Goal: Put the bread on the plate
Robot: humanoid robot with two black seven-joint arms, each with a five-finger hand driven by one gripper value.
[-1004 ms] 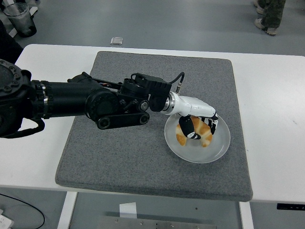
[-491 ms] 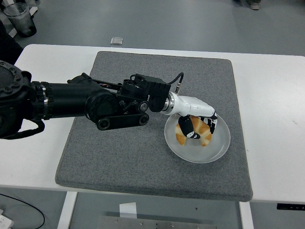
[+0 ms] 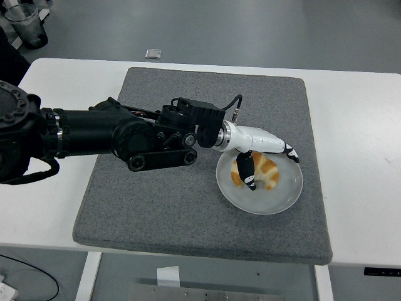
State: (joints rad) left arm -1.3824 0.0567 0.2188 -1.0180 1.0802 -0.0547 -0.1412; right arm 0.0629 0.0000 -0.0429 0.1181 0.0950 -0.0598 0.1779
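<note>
left hand [image 3: 263, 157] low over the plate [image 3: 288, 195], fingers spread above the bread [image 3: 266, 172]

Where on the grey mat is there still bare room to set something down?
The grey mat is bare along its near edge, its far strip and its right margin. The middle is crowded: the left arm crosses it to the plate holding the bread.

The left hand [image 3: 266, 157] is hovering with fingers spread over the plate [image 3: 288, 197], where the bread [image 3: 266, 172] is lying directly beneath its palm. To the hand's right and ahead of it, the grey mat [image 3: 188, 213] and white table [image 3: 357, 125] are lying open. Behind the hand, its own black arm [image 3: 113, 135] is stretching across the mat's left side.
</note>
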